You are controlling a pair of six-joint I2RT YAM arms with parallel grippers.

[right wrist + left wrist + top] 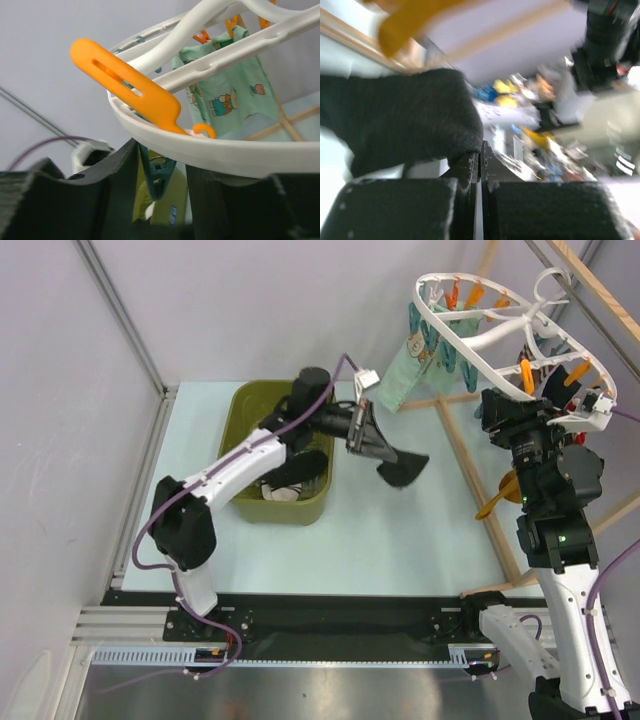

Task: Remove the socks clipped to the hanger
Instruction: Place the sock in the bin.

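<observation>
The white ring hanger point(480, 350) hangs tilted at the back right, with orange pegs point(525, 370) and teal ones on it. A pale mint printed sock point(405, 370) is clipped at its left side and shows again as the mint sock point(227, 97) in the right wrist view. A mustard-orange sock point(497, 496) dangles lower down beside the right arm. My left gripper point(378, 448) is shut on a black sock point(403, 471), held in the air right of the tub; the black sock point(405, 120) covers the left middle of its wrist view. My right gripper point(161, 167) stands open under the hanger rim point(210, 152), with an empty teal peg point(162, 172) between its fingers.
An olive-green tub point(245, 415) stands at the left middle with dark and light socks point(290, 482) inside. A light wooden rack point(468, 470) frames the right side, and its top bar carries the hanger's hook. An orange peg point(125, 85) sticks up over the rim.
</observation>
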